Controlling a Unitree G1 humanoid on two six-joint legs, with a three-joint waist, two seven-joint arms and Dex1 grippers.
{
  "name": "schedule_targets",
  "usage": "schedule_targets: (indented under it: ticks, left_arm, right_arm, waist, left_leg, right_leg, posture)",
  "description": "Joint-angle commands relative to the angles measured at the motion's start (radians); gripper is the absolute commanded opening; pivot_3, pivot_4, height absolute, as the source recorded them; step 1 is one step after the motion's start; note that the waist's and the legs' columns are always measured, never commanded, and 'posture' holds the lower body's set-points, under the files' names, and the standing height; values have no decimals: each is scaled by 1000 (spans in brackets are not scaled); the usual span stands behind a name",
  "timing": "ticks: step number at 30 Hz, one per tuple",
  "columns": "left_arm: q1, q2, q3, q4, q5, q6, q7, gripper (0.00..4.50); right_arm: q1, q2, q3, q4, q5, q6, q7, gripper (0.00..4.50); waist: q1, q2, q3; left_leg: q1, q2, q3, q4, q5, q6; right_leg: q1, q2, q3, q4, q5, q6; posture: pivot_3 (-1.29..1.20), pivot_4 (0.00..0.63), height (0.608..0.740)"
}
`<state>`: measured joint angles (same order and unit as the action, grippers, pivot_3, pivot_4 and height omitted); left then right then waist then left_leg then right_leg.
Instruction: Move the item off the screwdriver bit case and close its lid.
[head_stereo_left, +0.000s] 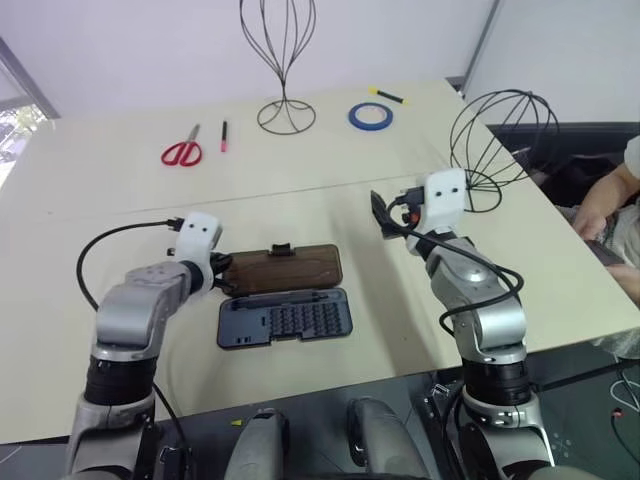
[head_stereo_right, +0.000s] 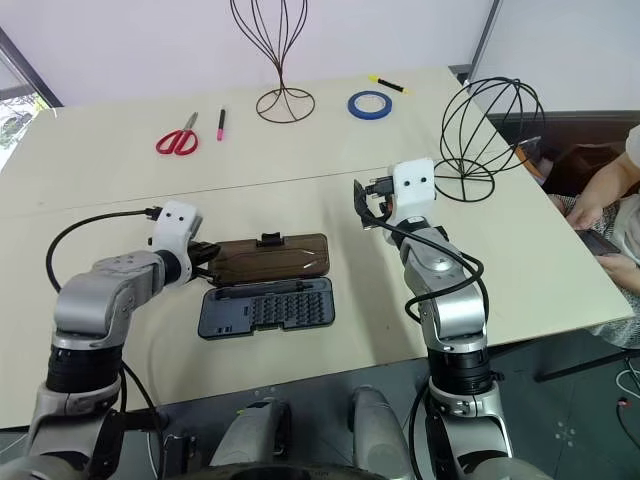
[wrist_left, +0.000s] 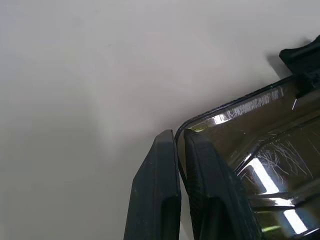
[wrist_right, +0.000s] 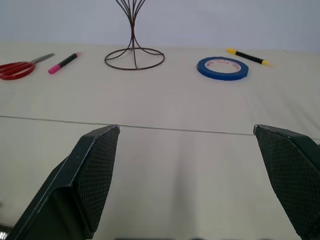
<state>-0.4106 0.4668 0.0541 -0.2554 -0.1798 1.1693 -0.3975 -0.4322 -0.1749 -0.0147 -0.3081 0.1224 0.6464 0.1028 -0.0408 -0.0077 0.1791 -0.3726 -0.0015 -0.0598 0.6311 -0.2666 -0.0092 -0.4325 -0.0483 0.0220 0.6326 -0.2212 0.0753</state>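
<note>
Your item (head_stereo_right: 490, 140), the globe-shaped wire head form, already stands on the counter (head_stereo_left: 120, 220) at the right of the head view, well apart from the screwdriver bit case (head_stereo_left: 285, 318), so what you have left is the lid (head_stereo_left: 285, 268).

The case lies open and flat at lower centre of the head view: the dark tray of bits nearer you, the smoky brown lid folded back beyond it, its black clasp (head_stereo_left: 281, 249) on the far long edge. Expect the lid to be light, stiff and rather slick; it looks like thin hard plastic, so it should swing on its hinge instead of bending. The whole case may skate on the smooth counter if you push it sideways. Hold it at the far long edge, near the clasp or a corner, and lift it over toward the tray.

Your left end effector (wrist_left: 181, 145) has its fingers nearly closed, pinching the lid's edge at its left corner. Your right end effector (wrist_right: 187, 170) is spread wide and empty, above bare counter to the right of the case, between it and the wire form.
</note>
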Motion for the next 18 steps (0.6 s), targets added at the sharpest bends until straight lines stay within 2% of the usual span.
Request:
schedule_targets:
  ticks: [1,18]
  left_arm:
    - [9,8,-27,39,-6,-17,-10,53]
    - [115,-40,37,-135,-20,82,84,53]
  right_arm:
    - [-8,0,-5,-47,-4,-4,-5,4500]
    - [-4,-7,-2,-55,-2,11,2,4500]
  waist:
    - [1,0,0]
    - [-3,0,0]
  left_leg:
    - [0,0,0,0,0,0]
    - [0,0,0,0,0,0]
  right_leg:
    - [0,0,0,0,0,0]
    - [0,0,0,-1,0,0]
  posture:
    - [0,150,740]
    - [0,150,740]
